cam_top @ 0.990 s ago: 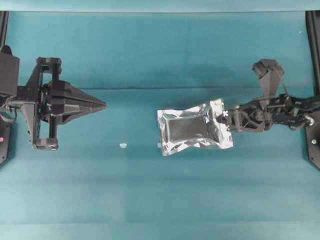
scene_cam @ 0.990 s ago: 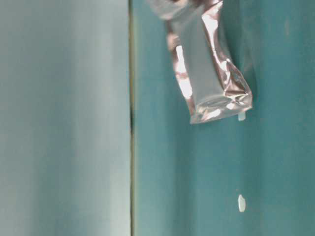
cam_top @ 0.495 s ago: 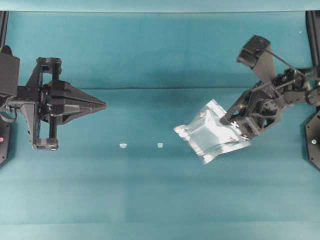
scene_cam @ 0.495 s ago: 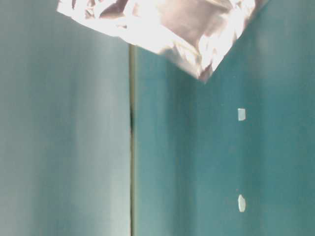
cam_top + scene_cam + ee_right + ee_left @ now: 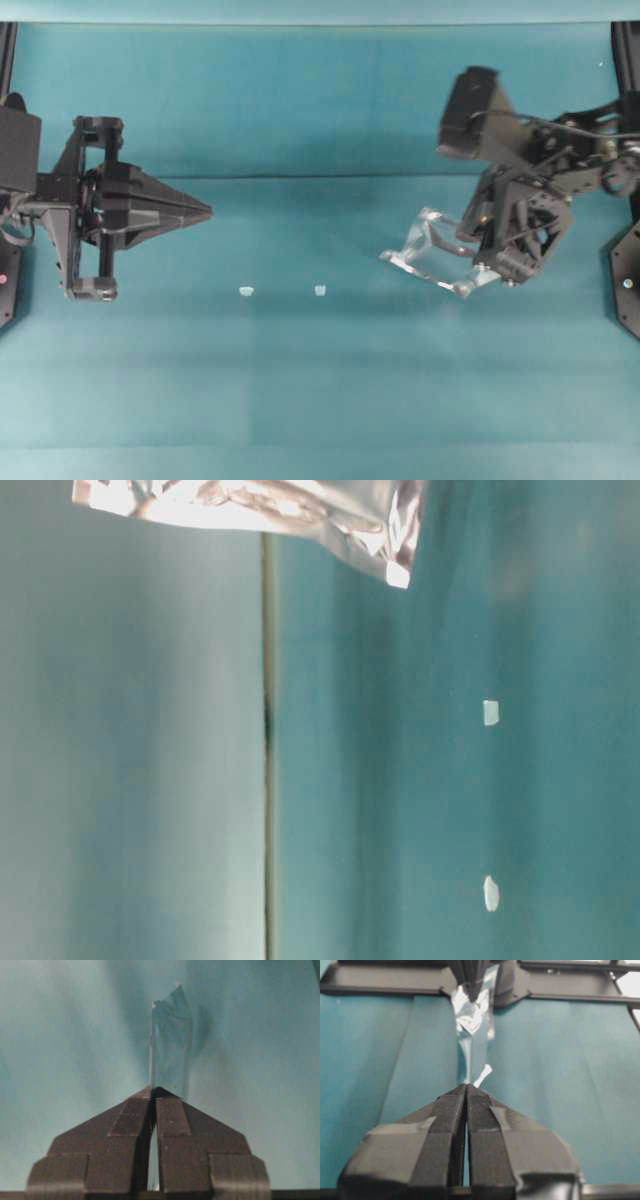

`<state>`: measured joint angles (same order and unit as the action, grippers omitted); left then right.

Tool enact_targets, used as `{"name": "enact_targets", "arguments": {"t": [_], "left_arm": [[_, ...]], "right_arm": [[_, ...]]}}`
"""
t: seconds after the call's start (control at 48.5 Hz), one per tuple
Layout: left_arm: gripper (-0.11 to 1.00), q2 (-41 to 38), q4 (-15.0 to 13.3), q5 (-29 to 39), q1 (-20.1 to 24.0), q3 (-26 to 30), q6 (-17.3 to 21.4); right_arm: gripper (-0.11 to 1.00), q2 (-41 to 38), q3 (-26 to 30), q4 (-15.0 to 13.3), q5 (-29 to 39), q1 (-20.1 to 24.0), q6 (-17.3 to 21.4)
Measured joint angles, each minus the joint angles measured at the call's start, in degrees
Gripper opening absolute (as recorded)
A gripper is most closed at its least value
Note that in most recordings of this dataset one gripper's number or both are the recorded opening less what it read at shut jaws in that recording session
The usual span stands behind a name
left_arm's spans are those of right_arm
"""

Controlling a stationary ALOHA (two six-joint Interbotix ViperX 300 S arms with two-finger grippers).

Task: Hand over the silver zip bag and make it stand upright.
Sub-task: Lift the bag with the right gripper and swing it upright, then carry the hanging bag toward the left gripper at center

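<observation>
The silver zip bag (image 5: 425,252) hangs off the table at the right of the overhead view, tilted with its face still open to that camera. My right gripper (image 5: 478,266) is shut on the bag's right edge. In the right wrist view the bag (image 5: 170,1040) sticks out as a thin sheet from the closed tips (image 5: 153,1091). Its crinkled foil (image 5: 270,500) fills the top of the table-level view. My left gripper (image 5: 205,211) sits at the far left, shut and holding nothing. In the left wrist view its tips (image 5: 466,1087) point at the bag (image 5: 472,1010) far ahead.
Two tiny white scraps (image 5: 246,291) (image 5: 320,291) lie on the teal cloth between the arms. The table-level view shows both scraps (image 5: 490,712) (image 5: 490,892) too. A fold line (image 5: 320,178) crosses the cloth.
My right gripper has lifted the bag off the cloth, drawn it rightwards and tilted it from flat. The scrap it covered now shows. The left arm has not moved.
</observation>
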<state>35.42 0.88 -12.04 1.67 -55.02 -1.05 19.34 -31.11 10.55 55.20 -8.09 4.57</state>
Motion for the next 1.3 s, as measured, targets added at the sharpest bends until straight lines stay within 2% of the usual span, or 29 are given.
{"name": "enact_targets", "arguments": {"t": [0.165,0.33,0.619,0.784,0.949,1.011,1.073,1.3], "left_arm": [[-0.01,-1.1,0.0,-0.1,0.0,-0.3,0.0],[-0.01,-2.2,0.0,-0.1,0.0,-0.3,0.0],[-0.01,-4.9,0.0,-0.1,0.1,-0.3,-0.2],[-0.01,-8.3,0.0,-0.5,0.2,0.3,-0.4],[0.00,-12.1,0.0,-4.0,0.2,1.1,-2.2],[0.06,-13.7,0.0,-5.6,0.2,1.4,-2.8],[0.17,-15.6,0.0,-7.3,0.2,1.8,-4.0],[0.83,-21.5,0.1,-8.8,0.3,3.2,-6.9]], "right_arm": [[0.02,-4.3,4.1,-1.2,2.5,1.7,-7.2],[0.02,-8.5,8.3,-4.0,6.6,2.8,-11.8],[0.02,-13.6,12.1,-8.3,9.5,4.8,-13.3],[0.02,-14.2,12.7,-8.6,9.3,5.1,-13.3],[0.02,-14.2,12.7,-8.7,9.4,5.1,-13.3],[0.02,-14.3,12.7,-8.7,9.3,5.2,-13.3],[0.02,-14.2,12.7,-8.7,9.3,5.2,-13.3],[0.02,-14.2,12.7,-8.7,9.3,5.3,-13.3]]}}
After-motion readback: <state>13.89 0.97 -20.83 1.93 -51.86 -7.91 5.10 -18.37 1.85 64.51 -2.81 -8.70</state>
